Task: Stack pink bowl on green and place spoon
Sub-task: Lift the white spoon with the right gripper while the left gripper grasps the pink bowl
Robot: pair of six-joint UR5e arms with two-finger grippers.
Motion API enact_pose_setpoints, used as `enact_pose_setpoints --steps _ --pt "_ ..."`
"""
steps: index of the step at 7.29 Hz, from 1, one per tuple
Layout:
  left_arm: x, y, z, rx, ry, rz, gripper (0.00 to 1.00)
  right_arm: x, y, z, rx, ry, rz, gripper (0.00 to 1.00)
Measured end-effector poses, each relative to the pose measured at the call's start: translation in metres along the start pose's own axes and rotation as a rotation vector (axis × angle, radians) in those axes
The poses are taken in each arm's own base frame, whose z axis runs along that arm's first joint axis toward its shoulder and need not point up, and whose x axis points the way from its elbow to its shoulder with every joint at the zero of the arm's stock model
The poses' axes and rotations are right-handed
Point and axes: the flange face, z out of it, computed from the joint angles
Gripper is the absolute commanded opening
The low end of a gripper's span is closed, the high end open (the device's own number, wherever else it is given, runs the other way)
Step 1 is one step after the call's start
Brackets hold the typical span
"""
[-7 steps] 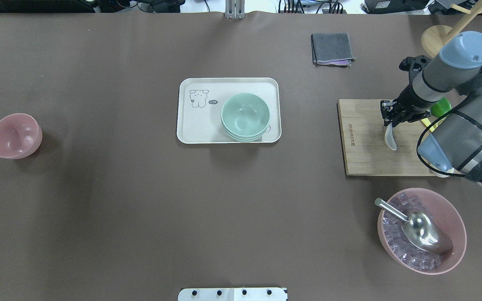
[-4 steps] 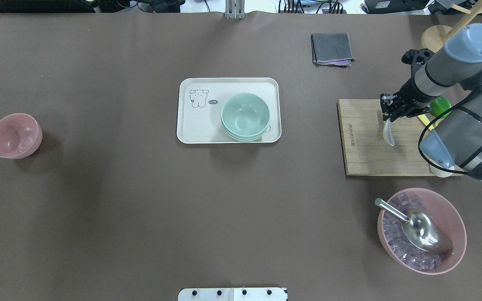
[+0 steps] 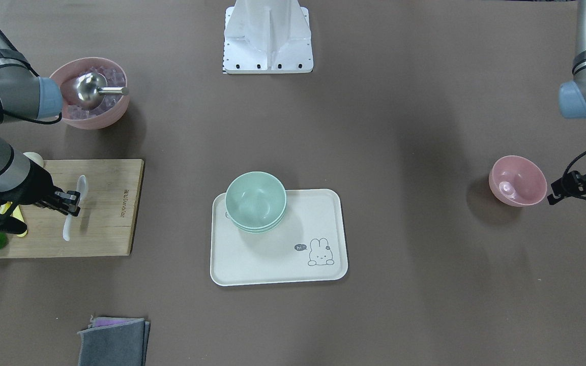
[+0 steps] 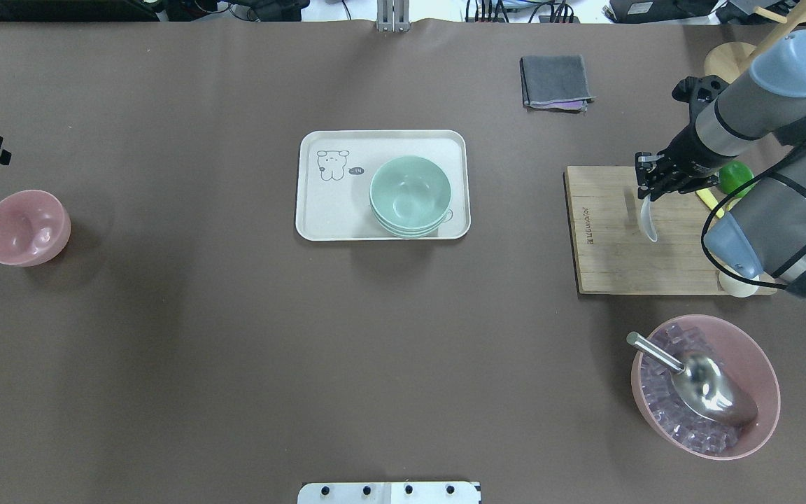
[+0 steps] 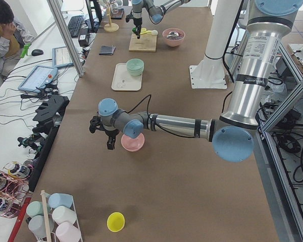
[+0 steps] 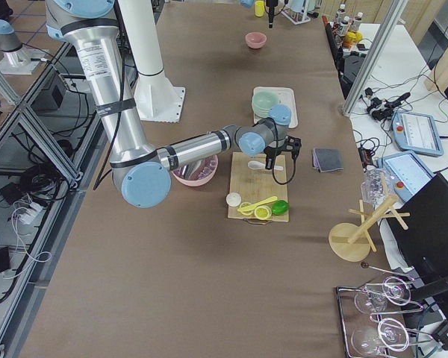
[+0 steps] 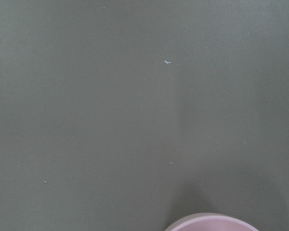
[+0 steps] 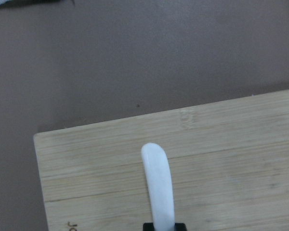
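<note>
The small pink bowl (image 4: pixel 25 227) stands alone on the table at the left, but at the right in the front view (image 3: pixel 518 180); its rim shows at the bottom of the left wrist view (image 7: pixel 212 224). The mint-green bowl (image 4: pixel 410 194) sits on a white tray (image 4: pixel 333 210), nested on other green bowls. My right gripper (image 4: pixel 648 185) is shut on the white spoon (image 4: pixel 648 222) and holds it just above the wooden board (image 4: pixel 606 266); the handle shows in the right wrist view (image 8: pixel 158 185). My left gripper (image 3: pixel 557 192) hovers beside the pink bowl, apart from it, and looks open.
A larger pink bowl (image 4: pixel 760 378) of ice cubes with a steel scoop (image 4: pixel 707 381) stands at the front right. A green object (image 4: pixel 735 175) and a yellow utensil lie on the board's right end. A grey cloth (image 4: pixel 555 82) lies at the back.
My right gripper has moved slightly away from the robot with the spoon in it. My left gripper has moved away from the robot along the table's left edge.
</note>
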Motion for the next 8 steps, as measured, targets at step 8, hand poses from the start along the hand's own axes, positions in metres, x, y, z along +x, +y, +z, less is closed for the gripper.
enact_pose_setpoints --steps 8 --pt "0.007 0.021 0.059 -0.14 0.056 0.005 0.87 -0.112 -0.026 -0.067 0.05 -0.085 0.087 0.0"
